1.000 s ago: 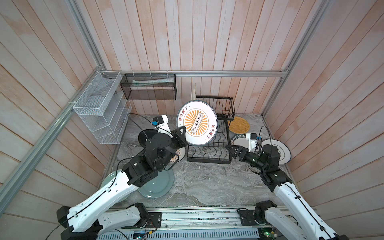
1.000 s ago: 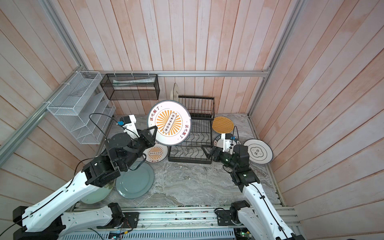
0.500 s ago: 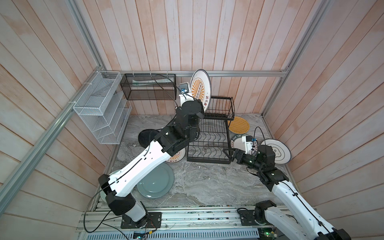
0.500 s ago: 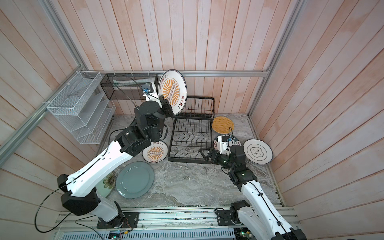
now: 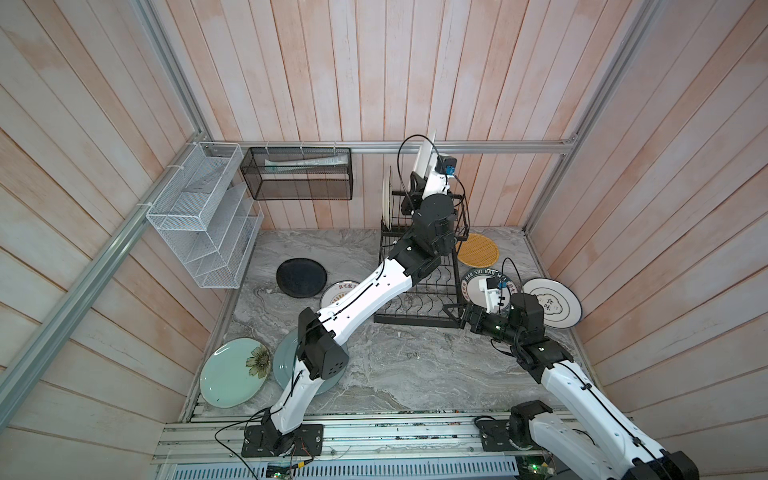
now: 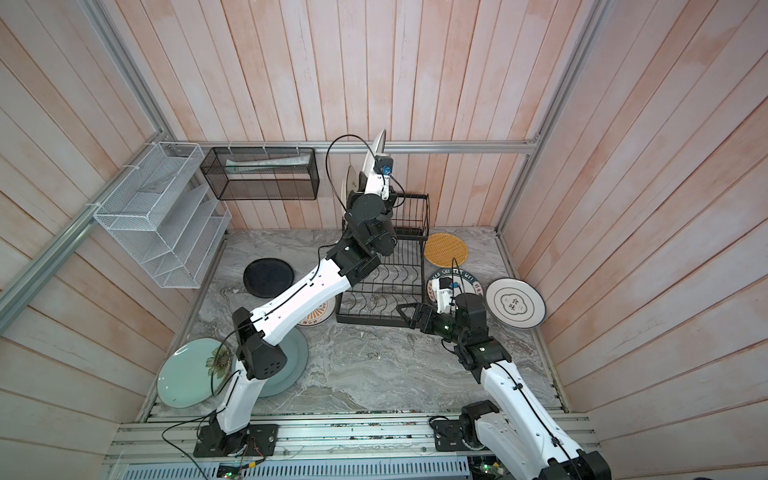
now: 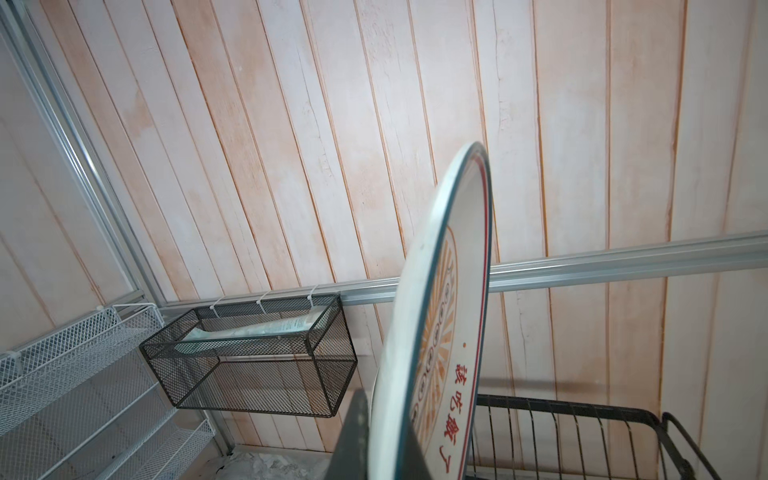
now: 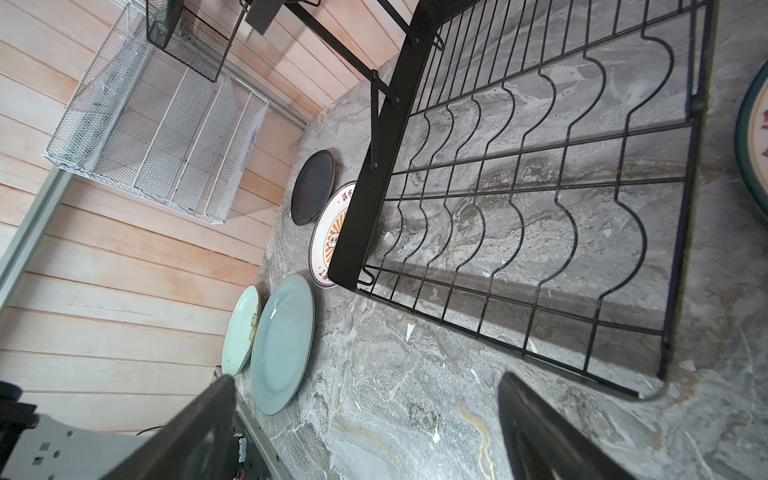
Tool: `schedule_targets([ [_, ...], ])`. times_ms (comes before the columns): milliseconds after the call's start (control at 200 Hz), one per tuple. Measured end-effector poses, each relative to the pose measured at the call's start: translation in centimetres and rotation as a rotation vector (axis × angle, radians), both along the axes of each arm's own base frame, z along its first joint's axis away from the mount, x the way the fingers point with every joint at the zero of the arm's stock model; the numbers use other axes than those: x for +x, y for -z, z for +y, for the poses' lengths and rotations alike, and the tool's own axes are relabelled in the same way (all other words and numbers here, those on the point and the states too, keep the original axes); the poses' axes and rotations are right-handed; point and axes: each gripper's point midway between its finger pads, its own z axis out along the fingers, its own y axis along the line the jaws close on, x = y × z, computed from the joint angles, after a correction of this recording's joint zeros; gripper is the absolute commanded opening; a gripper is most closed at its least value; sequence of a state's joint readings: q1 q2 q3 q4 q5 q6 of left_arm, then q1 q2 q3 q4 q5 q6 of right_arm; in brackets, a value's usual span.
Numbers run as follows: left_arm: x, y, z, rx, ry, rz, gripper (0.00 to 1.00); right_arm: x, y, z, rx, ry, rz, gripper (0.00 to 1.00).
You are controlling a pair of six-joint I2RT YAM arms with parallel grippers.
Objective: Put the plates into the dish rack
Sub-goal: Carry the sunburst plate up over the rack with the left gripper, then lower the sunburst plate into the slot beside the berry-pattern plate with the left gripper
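The grey marbled desk (image 5: 415,374) fills the floor of the wooden booth; the white mesh organizer (image 5: 199,224) hangs on the left wall; the dish rack (image 5: 415,322) stands at the back of the desk, a flat wavy-wired base with a railed upper basket (image 6: 411,212) behind it; the black mesh basket (image 5: 299,178) hangs on the back wall with a long pale packet (image 7: 257,330) lying in it.

One white plate (image 5: 387,199) stands on edge at the left end of the upper basket.

The rest lie flat on the desk:
- Left of the rack: pale green plate (image 5: 226,378); grey-blue plate (image 5: 283,368), partly under the left arm (image 5: 365,299); black plate (image 5: 301,277); second sunburst plate (image 5: 337,291).
- Right of the rack: woven yellow plate (image 5: 478,249); lettered-rim plate (image 5: 469,286); dark-edged plate (image 5: 550,301).

The left pincer (image 7: 384,449) is clamped tight on the rim of the held sunburst plate (image 7: 440,291), which stands nearly on edge high over the upper basket, apart from it; the right pincer (image 6: 404,317) gapes wide with nothing in it, just by the base's front right corner.

A second ago the held plate faced the camera, low in front of the rack; half a second ago it was up near the black mesh basket; now it is edge-on and further right. The right pincer has stayed wide open near that corner; the standing white plate has not moved.
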State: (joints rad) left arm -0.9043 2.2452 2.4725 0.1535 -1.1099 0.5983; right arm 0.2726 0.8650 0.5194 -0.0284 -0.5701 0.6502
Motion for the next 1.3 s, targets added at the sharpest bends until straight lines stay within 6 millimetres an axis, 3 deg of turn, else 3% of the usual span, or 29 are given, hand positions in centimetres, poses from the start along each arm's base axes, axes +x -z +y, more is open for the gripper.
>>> schedule_targets([
  [140,1.7,1.9,-0.2,0.052,-0.021,0.036,0.0,-0.2,0.4,-0.1,-0.011,-0.004,0.013,0.98],
  [445,4.3,4.7,2.2,0.044,-0.058,0.11,0.0,-0.4,0.8,0.0,-0.018,-0.009,0.024,0.98],
  [775,5.7,7.0,3.1,0.015,-0.053,0.166,0.0,-0.4,1.2,0.0,-0.019,-0.011,0.034,0.98],
  [1080,7.2,11.1,2.7,0.04,-0.064,0.235,0.0,-0.6,1.6,0.1,-0.021,-0.017,0.046,0.98],
  [1300,7.6,12.8,2.4,0.043,-0.062,0.263,0.0,-0.7,1.6,0.1,-0.022,-0.019,0.048,0.98],
])
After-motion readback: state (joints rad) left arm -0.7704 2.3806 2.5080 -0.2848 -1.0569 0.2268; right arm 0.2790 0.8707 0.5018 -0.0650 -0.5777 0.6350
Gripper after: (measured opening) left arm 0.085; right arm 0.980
